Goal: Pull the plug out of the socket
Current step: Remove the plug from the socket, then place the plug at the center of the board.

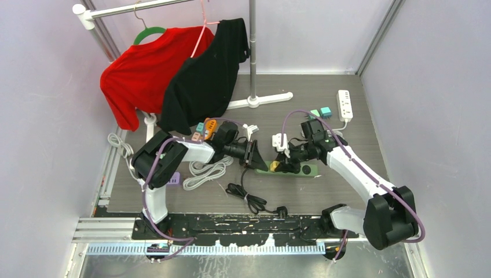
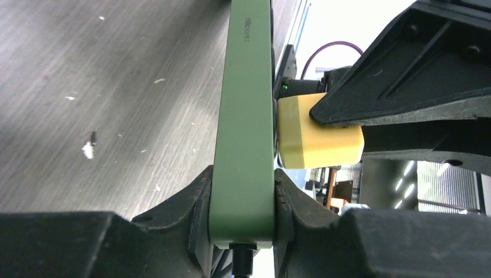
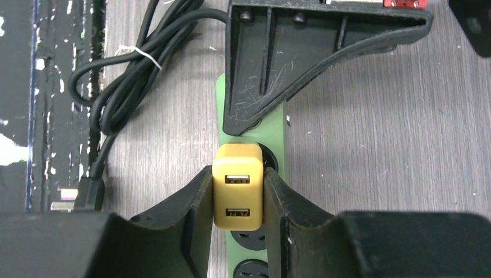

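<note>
Nearest the arm bases there's a black cord (image 1: 249,197), bundled w/ a tie, lying on the table (image 1: 359,145). Just past it is the green socket strip (image 2: 243,116), mid-table. The left gripper (image 2: 242,200) is clamped on its end, one finger each side, right where the cord goes in. The yellow plug (image 3: 237,168) (2 USB ports on top) sits in the strip w/ its body up against the strip's face, and I can't see any prongs. The right gripper (image 3: 237,202) is squeezed onto it, pads touching both sides. The 2 grippers are nose to nose, v close. There's a white cable coil (image 1: 204,174) beside the left arm. Further back are small teal adapters (image 1: 321,112), a white power strip (image 1: 345,105) far right, and at the back a rack (image 1: 252,52) w/ a red shirt (image 1: 145,69) and a black shirt (image 1: 202,81) hanging.
</note>
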You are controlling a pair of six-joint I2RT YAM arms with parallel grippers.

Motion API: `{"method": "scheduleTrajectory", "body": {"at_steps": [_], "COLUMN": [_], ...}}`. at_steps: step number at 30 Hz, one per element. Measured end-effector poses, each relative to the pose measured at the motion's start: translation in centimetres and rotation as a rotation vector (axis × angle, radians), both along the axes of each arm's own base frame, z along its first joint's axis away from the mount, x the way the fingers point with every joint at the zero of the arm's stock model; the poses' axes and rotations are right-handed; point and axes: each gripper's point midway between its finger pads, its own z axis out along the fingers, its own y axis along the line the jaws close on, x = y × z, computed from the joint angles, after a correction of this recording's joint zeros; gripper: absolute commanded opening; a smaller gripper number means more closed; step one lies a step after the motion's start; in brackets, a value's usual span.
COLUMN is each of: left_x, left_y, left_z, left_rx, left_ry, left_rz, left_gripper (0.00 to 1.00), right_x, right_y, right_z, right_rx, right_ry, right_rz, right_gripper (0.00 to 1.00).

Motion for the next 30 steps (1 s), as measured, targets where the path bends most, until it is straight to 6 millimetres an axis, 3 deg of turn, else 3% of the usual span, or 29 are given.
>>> {"method": "scheduleTrajectory", "body": {"at_steps": [4,7,10,14,17,20,24,30], "left_x": [-0.7,-0.5,0.2,0.3,0.3,0.4,0.4,0.2], "left_y": [-0.5,0.2,0.6,0.7,0.7,0.8,1.2,1.1], "left_z": [0.1,-1.2,-1.4,-1.4,-1.4,-1.2,-0.8,-0.7], "left_rx": [-0.002,0.038,0.040,0.040,0.040,0.042,0.046,0.044], "left_ry": [-0.005,-0.003,-0.018,-0.024,-0.036,-0.056,-0.089,-0.122], "left_rz": [-0.022,0.004,0.019,0.022,0.023,0.031,0.058,0.071], "left_gripper": [0.00,0.00,0.00,0.00,0.00,0.00,0.00,0.00], "right_x": [-0.9,-1.3,-1.4,-0.8,1.3,4.5,9.3,14.0], "right_y": [-0.5,0.0,0.6,0.7,0.2,-1.6,-5.7,-11.7], "right_z": [0.4,2.3,4.6,5.7,6.0,6.2,5.9,4.1], "right_rx": [0.019,0.075,0.128,0.152,0.165,0.204,0.285,0.337], "right_ry": [-0.032,-0.044,-0.073,-0.047,0.009,0.107,0.264,0.411], "right_rz": [0.090,0.109,0.109,0.044,-0.096,-0.297,-0.602,-0.960], "right_gripper": [0.01,0.01,0.01,0.01,0.01,0.01,0.02,0.07]}}
